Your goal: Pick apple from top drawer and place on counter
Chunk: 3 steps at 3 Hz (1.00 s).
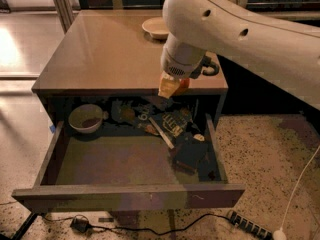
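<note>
The top drawer (125, 196) is pulled wide open under the counter (107, 54). My gripper (174, 85) hangs from the big white arm, just above the counter's front edge, right of the middle. Its yellowish fingers (167, 86) are shut on the apple (183, 83), of which only a red-orange patch shows under the wrist. The apple is out of the drawer, at about counter height.
A pale bowl (86, 118) sits in the drawer's back left corner. Dark packets and small items (175, 131) fill its right side. A white bowl (155, 28) stands at the back of the counter. A power strip (247, 225) and cables lie on the floor.
</note>
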Each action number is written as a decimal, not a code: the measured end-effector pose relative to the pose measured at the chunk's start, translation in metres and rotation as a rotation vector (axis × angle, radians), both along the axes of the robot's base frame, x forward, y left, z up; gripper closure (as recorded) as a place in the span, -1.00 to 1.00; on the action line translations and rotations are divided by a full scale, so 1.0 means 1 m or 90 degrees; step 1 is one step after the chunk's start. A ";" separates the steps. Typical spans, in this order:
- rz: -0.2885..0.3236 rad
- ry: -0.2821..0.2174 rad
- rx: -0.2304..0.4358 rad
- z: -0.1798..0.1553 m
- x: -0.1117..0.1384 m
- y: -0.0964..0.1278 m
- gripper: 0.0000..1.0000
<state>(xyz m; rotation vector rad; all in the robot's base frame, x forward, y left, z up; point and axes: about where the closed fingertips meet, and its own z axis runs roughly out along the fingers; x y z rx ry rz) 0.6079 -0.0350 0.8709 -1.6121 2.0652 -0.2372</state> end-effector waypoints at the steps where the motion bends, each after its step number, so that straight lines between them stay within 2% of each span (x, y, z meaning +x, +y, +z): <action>1: 0.000 0.015 0.041 -0.008 0.021 0.011 1.00; 2: 0.011 0.025 0.068 -0.017 0.039 0.026 1.00; 3: 0.040 0.028 0.079 -0.026 0.052 0.048 1.00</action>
